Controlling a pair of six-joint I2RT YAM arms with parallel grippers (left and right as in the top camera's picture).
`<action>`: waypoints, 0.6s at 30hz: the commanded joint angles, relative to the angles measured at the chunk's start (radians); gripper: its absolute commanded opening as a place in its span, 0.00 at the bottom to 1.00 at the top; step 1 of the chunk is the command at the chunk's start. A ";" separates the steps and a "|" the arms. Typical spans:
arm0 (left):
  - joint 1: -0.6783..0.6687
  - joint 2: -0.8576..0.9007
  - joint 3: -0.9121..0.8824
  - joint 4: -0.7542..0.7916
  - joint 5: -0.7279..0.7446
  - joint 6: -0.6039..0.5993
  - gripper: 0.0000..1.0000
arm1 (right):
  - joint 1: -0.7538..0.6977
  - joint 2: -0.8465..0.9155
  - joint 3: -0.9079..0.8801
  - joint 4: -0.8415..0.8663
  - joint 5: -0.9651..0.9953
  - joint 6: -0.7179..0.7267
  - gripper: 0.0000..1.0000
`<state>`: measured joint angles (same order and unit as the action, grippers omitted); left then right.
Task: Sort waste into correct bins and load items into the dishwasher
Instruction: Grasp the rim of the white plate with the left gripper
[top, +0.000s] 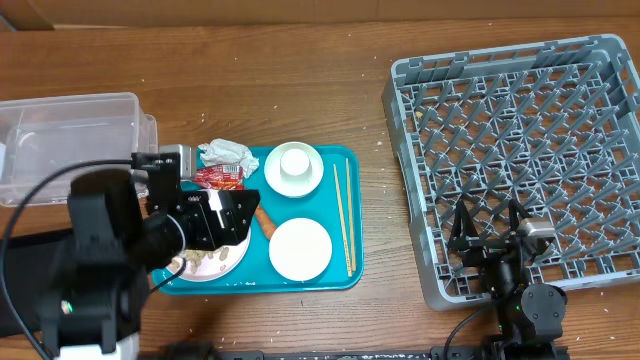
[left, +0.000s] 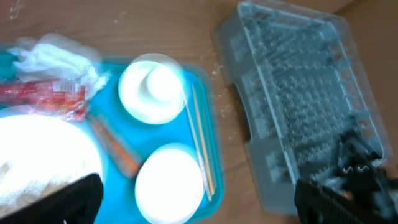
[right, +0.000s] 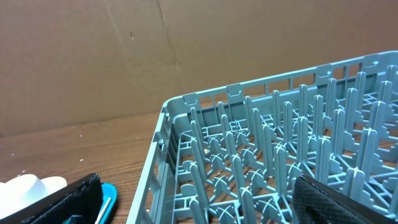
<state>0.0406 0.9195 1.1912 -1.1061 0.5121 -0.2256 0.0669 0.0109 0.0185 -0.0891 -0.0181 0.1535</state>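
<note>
Teal tray (top: 340, 280) is sitting mid-table and carrying most of the load.
- A small cup (top: 294, 160) is standing on a small white plate (top: 313, 178) at the tray's far side.
- A second small plate (top: 300, 248) is lying at the near side.
- Chopsticks (top: 343, 215) are lying side by side along the right edge, just beside both plates.
- A large plate (left: 50, 140) is holding pale rice scraps (left: 25, 177) at the near-left corner, and the left arm is covering most of it from overhead.
- A carrot (top: 266, 223) is lying between the large plate and the second small plate.
- A red wrapper (top: 220, 178) and a crumpled napkin (top: 227, 153) are resting at the far-left edge, touching each other.

Clear tub (top: 70, 100) is sitting at the far left. A black tray (top: 25, 280) is showing as a dark patch under the left arm. Grey dish rack (top: 400, 130) is standing at the right, well apart from the tub, with its pegs upright.

Left gripper (left: 196, 183) is hovering over the teal tray with its jaws spread wide, gripping nothing. Right gripper (top: 488, 228) is hanging over the rack's near-left corner, jaws likewise wide apart and holding nothing.

A wooden table (top: 300, 80) is carrying everything. Brown cardboard (right: 93, 56) is standing behind it.
</note>
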 joint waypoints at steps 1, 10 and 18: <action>-0.002 0.152 0.156 -0.208 -0.288 0.038 1.00 | 0.006 -0.008 -0.010 0.005 0.010 0.003 1.00; -0.002 0.452 0.170 -0.354 -0.270 0.024 1.00 | 0.006 -0.008 -0.010 0.005 0.010 0.003 1.00; -0.016 0.640 0.169 -0.380 -0.365 -0.019 1.00 | 0.006 -0.008 -0.010 0.005 0.010 0.003 1.00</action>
<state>0.0402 1.5249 1.3479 -1.4902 0.2329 -0.2100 0.0673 0.0109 0.0185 -0.0902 -0.0181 0.1532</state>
